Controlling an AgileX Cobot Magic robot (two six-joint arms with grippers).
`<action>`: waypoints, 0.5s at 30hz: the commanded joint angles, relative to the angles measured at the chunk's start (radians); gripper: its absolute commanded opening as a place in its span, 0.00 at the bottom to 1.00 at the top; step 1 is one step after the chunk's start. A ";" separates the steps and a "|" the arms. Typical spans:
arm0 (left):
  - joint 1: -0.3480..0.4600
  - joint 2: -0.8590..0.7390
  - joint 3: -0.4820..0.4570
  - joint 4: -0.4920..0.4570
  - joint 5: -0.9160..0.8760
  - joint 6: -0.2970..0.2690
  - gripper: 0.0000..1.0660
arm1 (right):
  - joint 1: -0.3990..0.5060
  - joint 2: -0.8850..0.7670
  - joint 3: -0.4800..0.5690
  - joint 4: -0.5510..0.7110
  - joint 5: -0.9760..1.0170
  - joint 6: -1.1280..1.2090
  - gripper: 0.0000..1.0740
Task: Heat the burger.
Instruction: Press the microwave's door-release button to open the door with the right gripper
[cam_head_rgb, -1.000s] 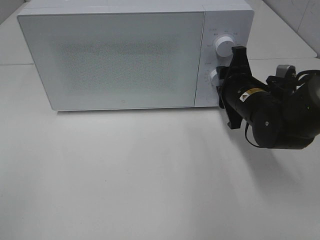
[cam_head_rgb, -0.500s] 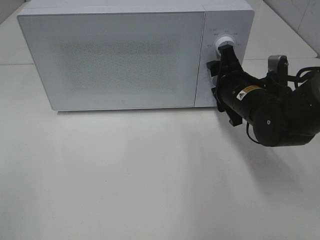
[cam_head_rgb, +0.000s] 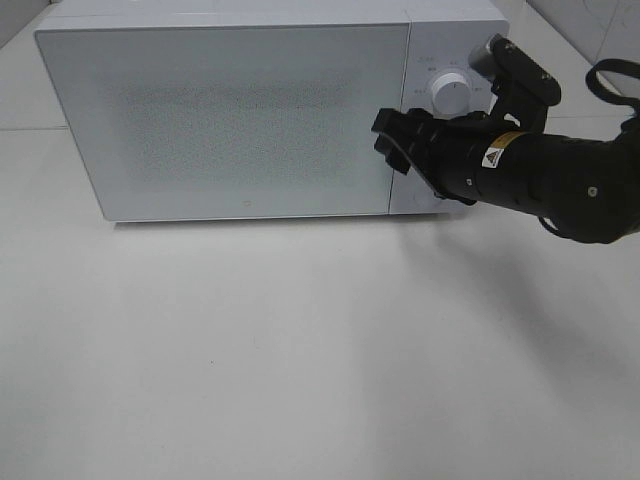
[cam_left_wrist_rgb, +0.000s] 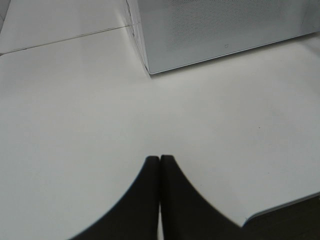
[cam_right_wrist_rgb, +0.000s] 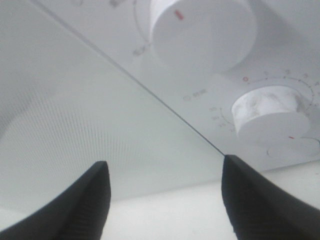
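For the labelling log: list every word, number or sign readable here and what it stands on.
"0" in red, probably: on the microwave panel at the start of the lower dial scale; the other numerals are blurred.
Print around the upper dial: too blurred to read.
Small mark low on the microwave door: too small to read.
Warning triangle on a yellow sticker on the right arm; its print is too small.
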 joint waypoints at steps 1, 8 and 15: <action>0.001 -0.022 0.003 -0.004 -0.014 -0.002 0.00 | -0.002 -0.069 -0.006 -0.076 0.183 -0.246 0.57; 0.001 -0.022 0.003 -0.004 -0.014 -0.002 0.00 | -0.002 -0.137 -0.007 -0.107 0.422 -0.423 0.57; 0.001 -0.022 0.003 -0.004 -0.014 -0.002 0.00 | -0.016 -0.160 -0.078 -0.106 0.751 -0.472 0.56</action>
